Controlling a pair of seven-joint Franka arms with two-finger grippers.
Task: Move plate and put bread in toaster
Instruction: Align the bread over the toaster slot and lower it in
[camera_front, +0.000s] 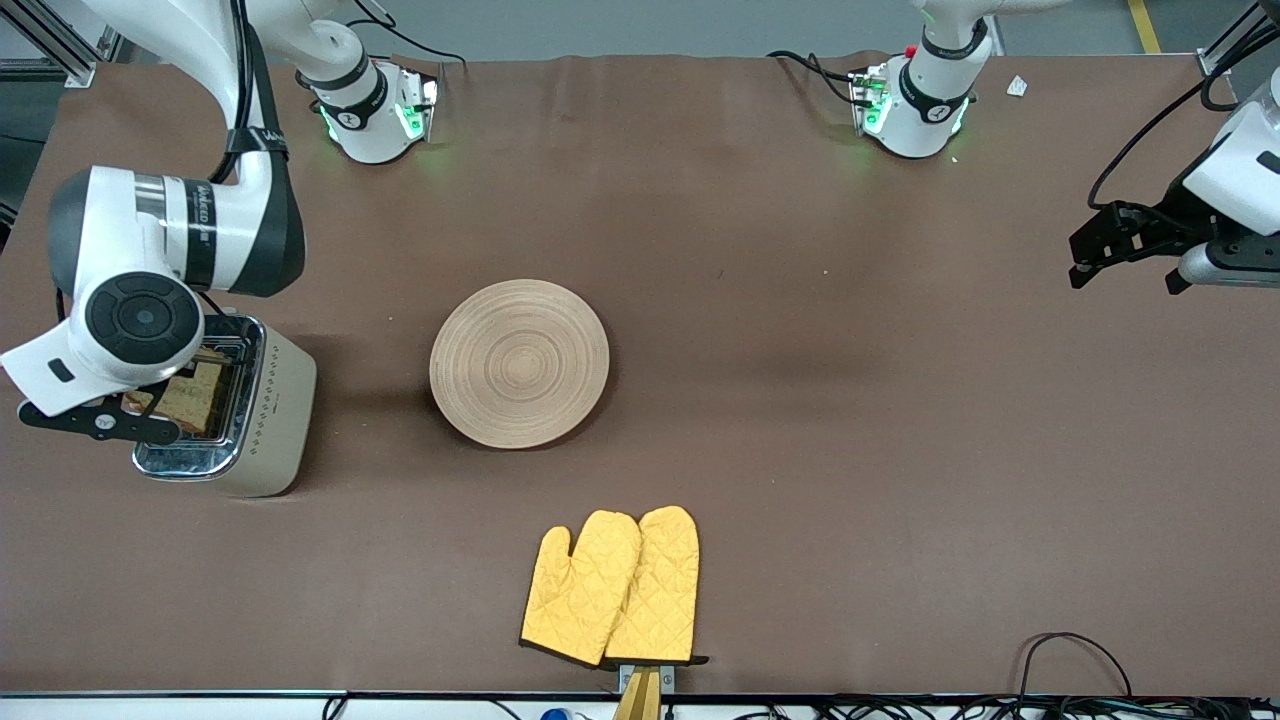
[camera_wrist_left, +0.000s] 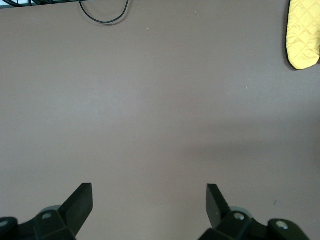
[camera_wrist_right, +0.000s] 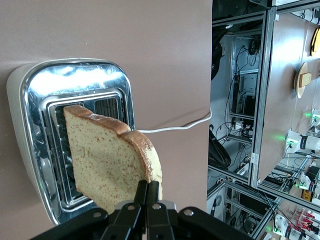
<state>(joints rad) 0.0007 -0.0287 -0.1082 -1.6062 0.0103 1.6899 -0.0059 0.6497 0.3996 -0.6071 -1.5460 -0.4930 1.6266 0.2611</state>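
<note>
The right gripper has its jaws clamped on one corner of the bread, over the toaster. The slice is light, soft and probably crumbly. The left gripper waits over bare surface, jaws apart.

No text, label or number can be read for certain: the dark band on the right arm above the toaster carries pale lettering, too small to make out.
</note>
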